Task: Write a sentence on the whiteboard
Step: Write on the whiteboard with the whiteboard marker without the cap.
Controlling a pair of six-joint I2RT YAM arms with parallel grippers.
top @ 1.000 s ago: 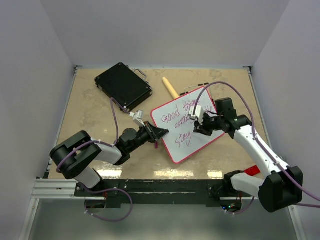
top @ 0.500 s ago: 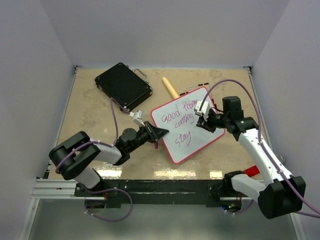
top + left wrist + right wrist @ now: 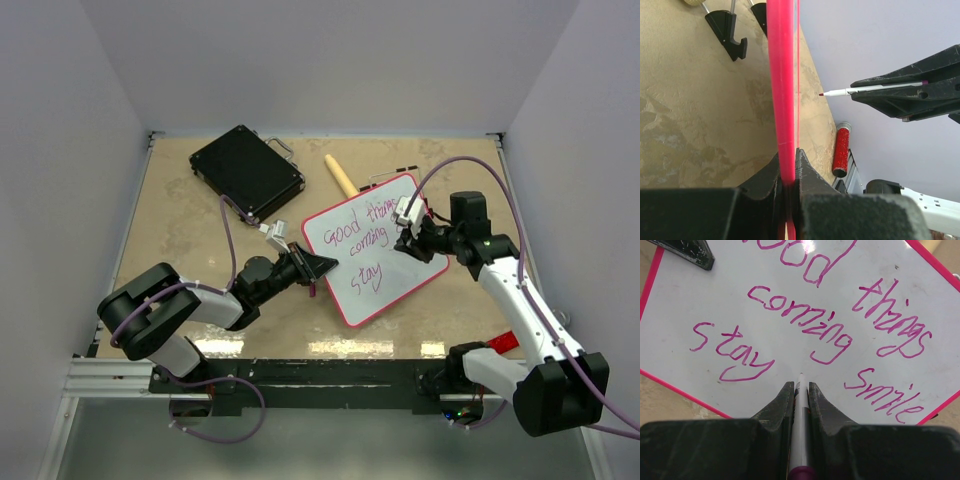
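Observation:
The whiteboard (image 3: 405, 268), white with a red-pink rim, is held tilted above the table's right half. My left gripper (image 3: 322, 267) is shut on its left rim (image 3: 781, 75), seen edge-on between the jaws of my left gripper (image 3: 789, 165). The sentence (image 3: 825, 325) in pink-purple reads "Good things coming smile stay". My right gripper (image 3: 403, 243) is shut on a marker (image 3: 801, 405). In the right wrist view its tip points at the bare patch between "stay" and "smile". In the left wrist view the marker (image 3: 860, 90) tip hangs a little off the board's face.
A black hard case (image 3: 247, 172) lies at the back left, a tan cylinder (image 3: 340, 176) behind the board. A red glittery tube (image 3: 842, 151) rests near the table's front right edge. The black hooks behind the board touch the tabletop.
My right arm has drawn its wrist back to the right, and the marker has shifted slightly toward the board's right part. The left gripper and the board have stayed put.

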